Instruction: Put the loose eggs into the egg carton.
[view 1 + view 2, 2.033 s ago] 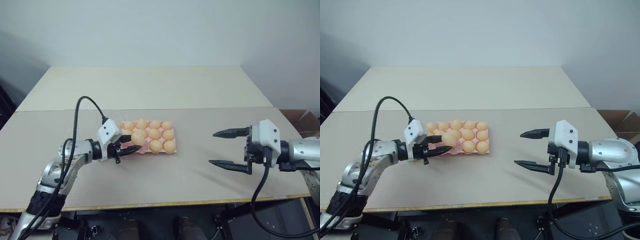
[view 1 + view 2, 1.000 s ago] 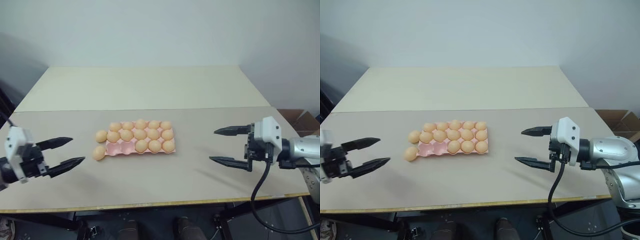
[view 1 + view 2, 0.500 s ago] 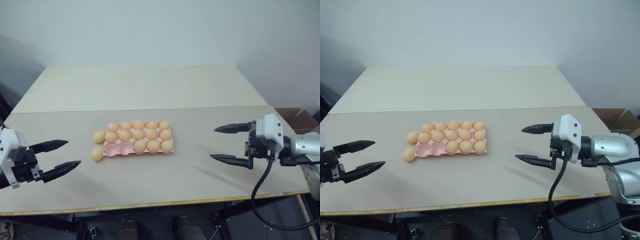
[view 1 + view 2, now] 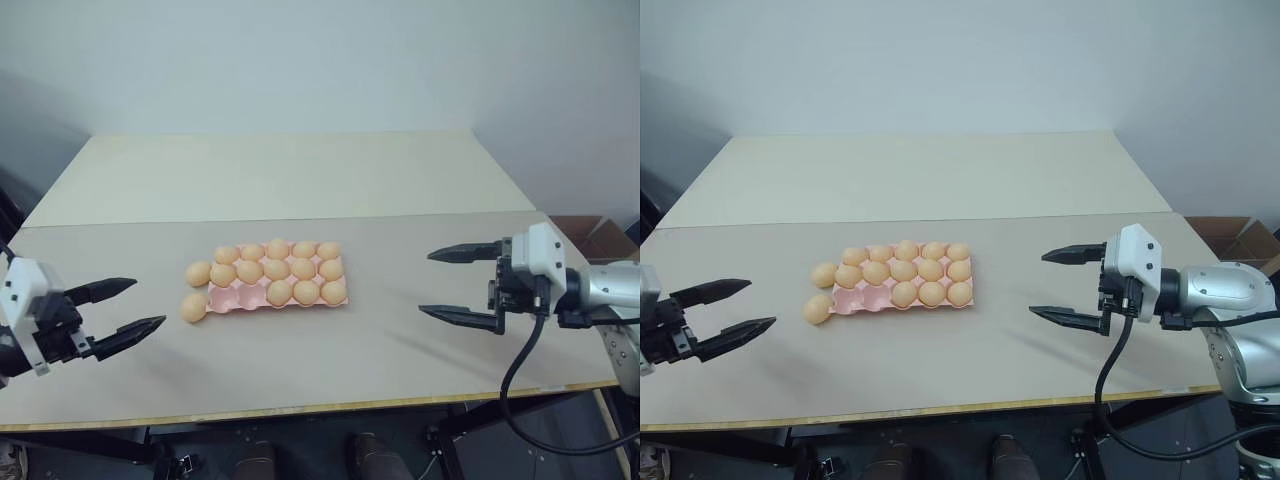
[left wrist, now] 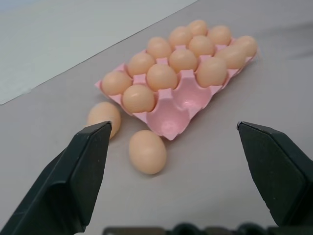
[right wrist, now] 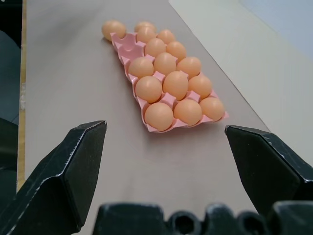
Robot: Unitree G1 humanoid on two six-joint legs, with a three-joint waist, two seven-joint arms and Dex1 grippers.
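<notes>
Carton (image 4: 278, 280): pink tray, flat on the bench (image 4: 300, 180), near the middle and a little to the left.
Cups: thirteen hold an egg; two cups in the near row, at the left end, are bare (image 5: 172, 110).
Loose eggs: two, both on the bench just beside the left end of the carton.
Far egg (image 4: 199, 273): next to the far left corner of the carton, very close to it; I cannot tell if it touches.
Near egg (image 4: 195, 306): by the near left corner, just beside the bare cups, a small gap to the carton in the left wrist view.
Left pincer (image 4: 128, 307): fingers spread wide, holds nothing, hovers over the left edge of the bench, points to the two eggs, well apart from them.
Right pincer (image 4: 447, 285): fingers spread wide, holds nothing, over the right part of the bench, points to the carton, well apart from it.
</notes>
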